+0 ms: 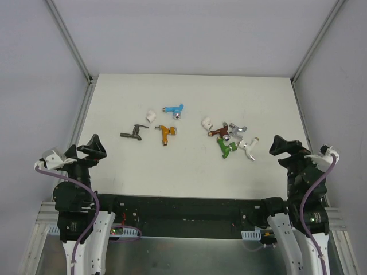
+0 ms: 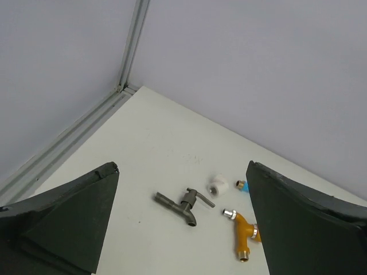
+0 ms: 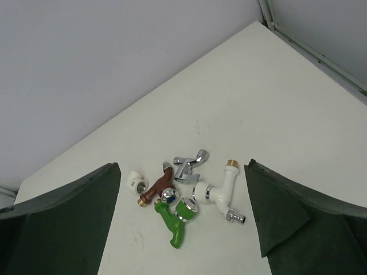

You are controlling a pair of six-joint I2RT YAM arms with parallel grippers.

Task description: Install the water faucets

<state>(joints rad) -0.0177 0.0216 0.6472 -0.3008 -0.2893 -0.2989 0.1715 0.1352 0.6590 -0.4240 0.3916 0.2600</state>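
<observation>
1. Left gripper (image 1: 93, 148): lower left of the top view. Jaws spread wide and empty, well apart from every tap.
2. Right gripper (image 1: 279, 148): lower right of the top view. Also wide open, holding nothing.
3. Loose taps, centre-left of the table (image 1: 172, 169): dark grey tap (image 1: 133, 133), orange tap (image 1: 166, 133) and blue tap (image 1: 174, 109). All three lie on their sides, apart from one another.
4. Cluster, centre-right: reddish-brown tap (image 1: 218, 132), silver tap (image 1: 236, 129), green tap (image 1: 225, 148) and white tap (image 1: 249, 148), touching or nearly so.
5. Two white fittings: one (image 1: 151, 115) lies between the blue and dark grey taps, the other (image 1: 207, 122) just beside the reddish-brown tap.
6. Risk, cluster: jaws closing on one tap would likely catch or shove a neighbour, since the four are packed together.
7. Risk, mistaken pick: the white tap and the fittings share a colour, so one could be taken for the other.
8. Risk, slipping: the taps are rounded and lie flat. A pinch on the spout or lever may roll or twist the piece, and the body looks safer.
9. Risk, joining: if a tap screws into a fitting, the loose fitting would probably spin or skid unless the other gripper holds it.
</observation>
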